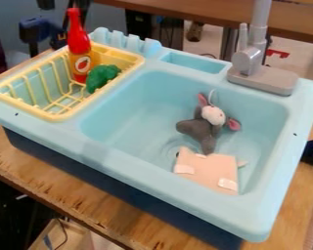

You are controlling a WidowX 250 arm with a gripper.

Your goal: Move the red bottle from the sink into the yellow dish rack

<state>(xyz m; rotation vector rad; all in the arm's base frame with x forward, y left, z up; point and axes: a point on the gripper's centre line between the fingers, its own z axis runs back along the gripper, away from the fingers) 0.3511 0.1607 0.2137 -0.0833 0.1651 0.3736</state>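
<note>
A grey plush mouse point(199, 126) with pink ears and a pale face lies in the basin of the light blue toy sink point(126, 141). Just below it, a flat pinkish square piece point(207, 171) with white patches rests at the basin's front right. In the yellow rack point(51, 116) at the left, a red and orange bottle point(80, 51) stands upright. A green lumpy toy point(103, 78) sits beside the bottle, at the rack's right side.
A grey faucet point(254, 58) rises from the sink's back right corner. The sink's raised rim surrounds the basin, and a wooden table point(110, 215) carries it. Dark and blue equipment point(36, 30) stands behind the rack; a dark object point(312, 150) is at the right edge.
</note>
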